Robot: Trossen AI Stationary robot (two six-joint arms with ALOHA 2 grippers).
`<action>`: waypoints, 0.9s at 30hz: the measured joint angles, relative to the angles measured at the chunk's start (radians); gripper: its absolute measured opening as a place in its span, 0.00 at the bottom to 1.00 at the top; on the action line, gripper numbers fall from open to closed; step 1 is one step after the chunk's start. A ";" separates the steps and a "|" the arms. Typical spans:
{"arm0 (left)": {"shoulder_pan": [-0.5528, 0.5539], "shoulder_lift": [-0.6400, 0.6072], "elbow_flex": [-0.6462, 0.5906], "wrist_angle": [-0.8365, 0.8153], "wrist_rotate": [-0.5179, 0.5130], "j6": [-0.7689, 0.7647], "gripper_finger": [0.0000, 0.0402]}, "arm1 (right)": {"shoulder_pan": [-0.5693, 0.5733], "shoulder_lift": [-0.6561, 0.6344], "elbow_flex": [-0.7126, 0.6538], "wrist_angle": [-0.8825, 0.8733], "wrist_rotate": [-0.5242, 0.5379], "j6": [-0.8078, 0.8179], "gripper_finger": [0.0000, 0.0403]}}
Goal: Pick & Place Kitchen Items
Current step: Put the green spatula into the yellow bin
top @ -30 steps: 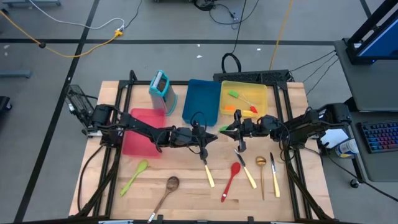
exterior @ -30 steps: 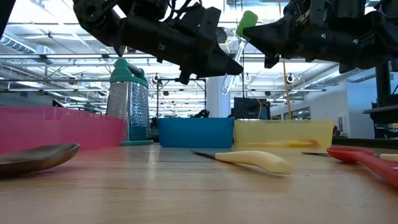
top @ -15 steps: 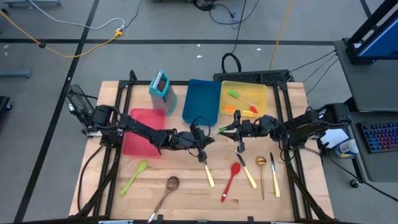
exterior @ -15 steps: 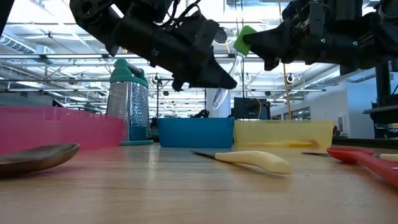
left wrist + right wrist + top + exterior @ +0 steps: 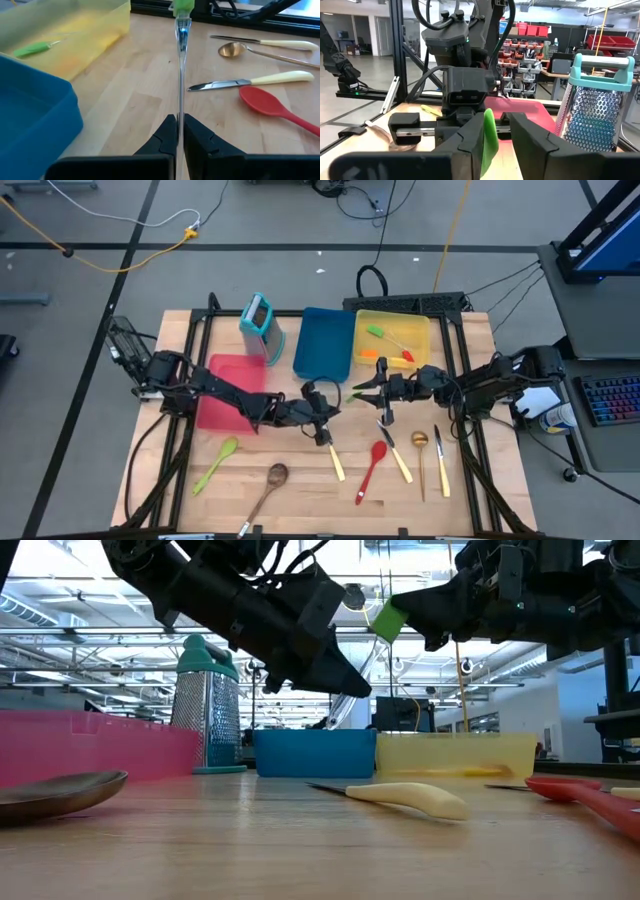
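On the wooden counter [image 5: 300, 505] stood three flat trays and one teal grater [image 5: 257, 317]. Farthest left lay the red tray [image 5: 235, 395], with one green spoon [image 5: 222, 458] in front of it and one wooden spoon [image 5: 270, 483] a little further along. Next came the blue tray [image 5: 323, 340]. Near the counter's middle the left gripper [image 5: 180, 119] hung above the wood, its fingers [image 5: 202, 137] clenched on the thin handle of a green spatula [image 5: 388, 618], which was held off the counter between the two arms. Below it lay the first of three cream-handled knives [image 5: 336, 461]. The right gripper [image 5: 496, 122] met the spatula from the other side: its fingers [image 5: 532, 140] stood parted around the green blade, with a gap showing on one side, so they were released rather than gripping. Behind it, the yellow tray [image 5: 425, 330] held a second green spatula [image 5: 377, 332] and orange-red pieces [image 5: 395, 358] whose number could not be told. Further right lay one red spoon [image 5: 373, 468], the second knife [image 5: 399, 461], one gold spoon [image 5: 420, 452] and the third knife [image 5: 441, 470].
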 joint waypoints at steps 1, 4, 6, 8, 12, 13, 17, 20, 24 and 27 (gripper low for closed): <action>-0.001 0.000 0.000 -0.001 -0.005 0.000 0.03 | 0.000 0.000 0.000 0.000 0.000 -0.001 0.21; -0.004 0.000 0.000 -0.003 -0.016 0.000 0.03 | 0.000 0.000 0.000 0.000 -0.003 -0.002 0.18; -0.004 0.000 0.000 -0.003 -0.017 -0.001 0.03 | 0.000 0.000 0.000 -0.004 -0.004 -0.002 0.15; -0.004 0.000 0.000 -0.002 -0.018 -0.003 0.03 | 0.000 0.000 0.000 -0.008 -0.005 -0.002 0.11; 0.004 0.000 -0.001 0.015 -0.019 -0.002 0.03 | 0.000 0.000 0.000 -0.013 -0.027 -0.011 0.02; 0.007 0.000 -0.002 0.020 -0.018 0.002 0.03 | 0.000 0.000 0.000 -0.014 -0.040 -0.018 0.02; 0.021 0.000 -0.002 0.027 -0.001 0.011 0.03 | 0.001 -0.001 0.000 -0.015 -0.058 -0.028 0.02; 0.032 0.000 -0.002 0.028 0.016 0.012 0.03 | 0.001 -0.001 0.000 -0.019 -0.058 -0.029 0.01; 0.044 0.000 -0.002 0.046 0.027 0.020 0.03 | 0.001 -0.001 0.000 -0.022 -0.055 -0.028 0.01; 0.051 0.001 -0.003 0.085 0.054 0.041 0.03 | 0.001 -0.002 0.001 -0.024 -0.055 -0.028 0.01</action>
